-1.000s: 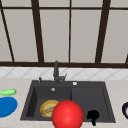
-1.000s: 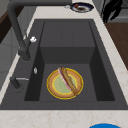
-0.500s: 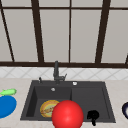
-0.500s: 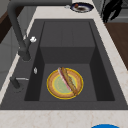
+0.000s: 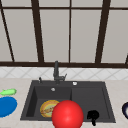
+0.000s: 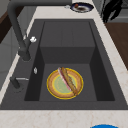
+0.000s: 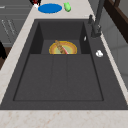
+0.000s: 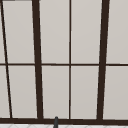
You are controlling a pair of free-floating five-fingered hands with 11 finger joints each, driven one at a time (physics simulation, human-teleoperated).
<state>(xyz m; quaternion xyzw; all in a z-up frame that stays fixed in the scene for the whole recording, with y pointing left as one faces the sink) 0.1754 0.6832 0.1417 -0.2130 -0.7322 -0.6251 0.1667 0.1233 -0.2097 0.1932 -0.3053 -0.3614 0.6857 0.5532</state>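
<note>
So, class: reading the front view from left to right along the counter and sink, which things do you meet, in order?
Green vegetable → round blue plate → yellow plate of food in the dark sink → black hand → dark plate at the right edge.

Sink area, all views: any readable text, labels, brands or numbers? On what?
None readable. No lettering shows on the faucet, the sink, the yellow plate, the blue plate or the red ball.

Front faces sink (image 5: 30, 100), side views look along it, upper faces window (image 8: 70, 62).
</note>
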